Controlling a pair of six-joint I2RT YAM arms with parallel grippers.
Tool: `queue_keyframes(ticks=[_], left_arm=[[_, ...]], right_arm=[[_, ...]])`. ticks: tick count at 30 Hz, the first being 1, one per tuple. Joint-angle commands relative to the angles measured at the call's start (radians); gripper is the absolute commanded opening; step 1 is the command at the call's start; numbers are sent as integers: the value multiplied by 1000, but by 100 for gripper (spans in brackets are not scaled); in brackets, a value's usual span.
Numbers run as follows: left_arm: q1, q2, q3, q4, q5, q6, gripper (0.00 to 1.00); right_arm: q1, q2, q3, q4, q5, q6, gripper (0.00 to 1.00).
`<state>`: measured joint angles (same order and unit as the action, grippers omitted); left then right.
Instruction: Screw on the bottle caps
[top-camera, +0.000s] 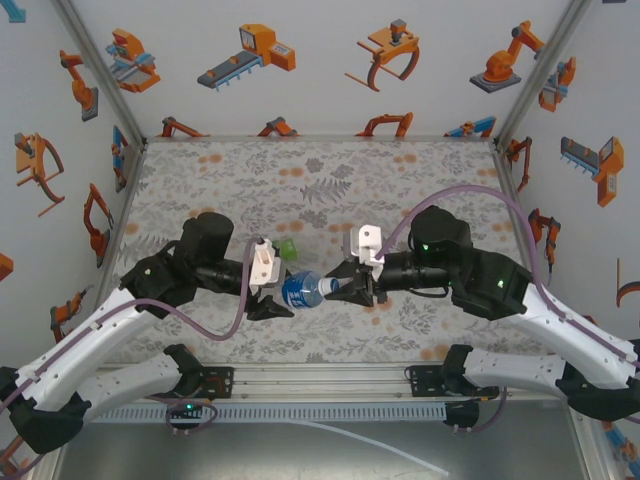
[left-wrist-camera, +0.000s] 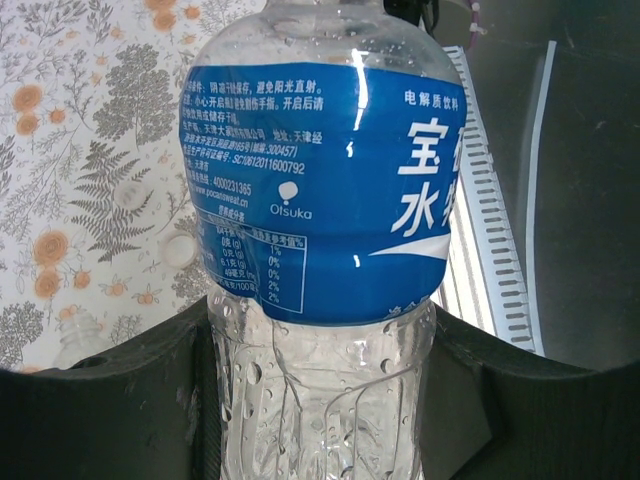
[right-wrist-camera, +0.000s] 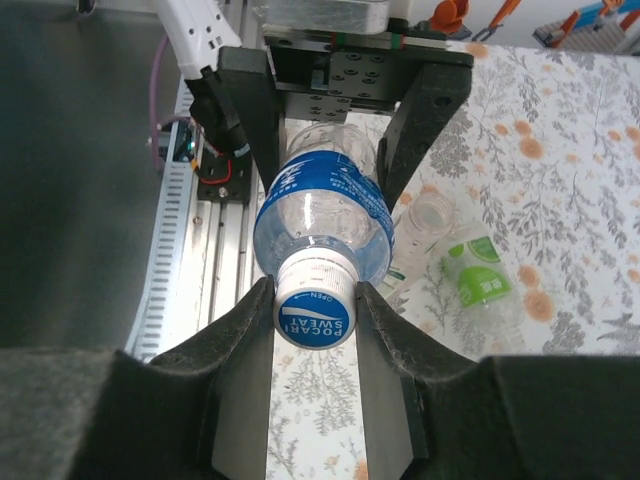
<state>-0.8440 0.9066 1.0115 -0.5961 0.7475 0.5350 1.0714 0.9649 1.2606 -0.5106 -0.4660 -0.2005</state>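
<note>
At the near edge, a grey metal rail (top-camera: 330, 378) carries the bases of the 2 arms, and both arms reach inward over the floral-patterned surface (top-camera: 420, 185). Just beyond the rail, the clear plastic bottle with a blue label (top-camera: 298, 290) is held on its side between the 2 tools, lifted clear of the surface. The left tool (top-camera: 280, 296) is clamped narrowly around the bottle's lower body, 1 black finger (left-wrist-camera: 110, 400) pressing on each side just under the label. The neck points towards the right tool (right-wrist-camera: 316, 312). That tool is closed in on the round white-and-blue plastic screw cap (right-wrist-camera: 316, 318), which sits on the bottle's neck with a finger touching it on either side. Farther out, on the surface past the held bottle, a clear plastic bottle with a green-and-white label (right-wrist-camera: 482, 285) lies on its side. Just beside it is an uncapped clear bottle (right-wrist-camera: 430, 215). A small whitish round cap (left-wrist-camera: 178, 250) lies loose on the pattern nearby.
</note>
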Motion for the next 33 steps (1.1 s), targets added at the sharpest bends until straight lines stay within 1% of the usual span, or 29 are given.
queue_keyframes(ticks=[1, 3, 4, 6, 10, 12, 13, 15, 17, 19, 21, 23, 24, 26, 29, 31, 33], left_arm=[[-4, -1, 10, 7, -16, 13, 0], [-4, -6, 2, 27, -44, 17, 0], [-4, -9, -3, 41, -54, 16, 0], [-4, -12, -15, 72, -75, 16, 0], [-4, -1, -19, 105, -114, 22, 0], [-4, 6, -20, 116, -133, 29, 0], [-4, 7, -19, 120, -141, 31, 0], [-4, 9, -19, 129, -149, 33, 0], [-4, 12, -18, 134, -148, 34, 0], [-4, 16, -14, 140, -144, 29, 0], [-4, 18, -12, 151, -133, 14, 0], [-6, 20, -12, 169, -120, -4, 0], [-6, 19, -12, 180, -112, -17, 0], [-6, 18, -13, 205, -88, -46, 0], [-6, 19, -13, 248, -29, -93, 0], [-6, 24, -13, 287, 25, -129, 0], [-6, 27, -17, 349, 95, -174, 0]], right_arm=[[6, -10, -33, 80, 102, 270, 0], [6, -11, -59, 117, 227, 517, 0], [6, -12, -69, 123, 272, 618, 0], [6, -9, -80, 117, 361, 873, 0], [6, -7, -106, 132, 415, 1279, 0], [5, -2, -102, 47, 456, 1504, 0], [5, 0, -97, 19, 464, 1550, 0], [5, 1, -60, -47, 504, 1577, 0], [4, 1, -27, -75, 549, 1556, 0], [4, 9, 2, -74, 570, 1488, 0], [4, 14, 14, -16, 566, 1370, 2], [4, 13, 22, 33, 553, 1239, 38], [5, 11, 30, 60, 541, 1154, 47], [4, 0, 46, 98, 511, 993, 51], [4, -37, 32, 204, 440, 757, 50], [5, -77, -10, 301, 363, 610, 50], [4, -108, -24, 350, 272, 458, 54]])
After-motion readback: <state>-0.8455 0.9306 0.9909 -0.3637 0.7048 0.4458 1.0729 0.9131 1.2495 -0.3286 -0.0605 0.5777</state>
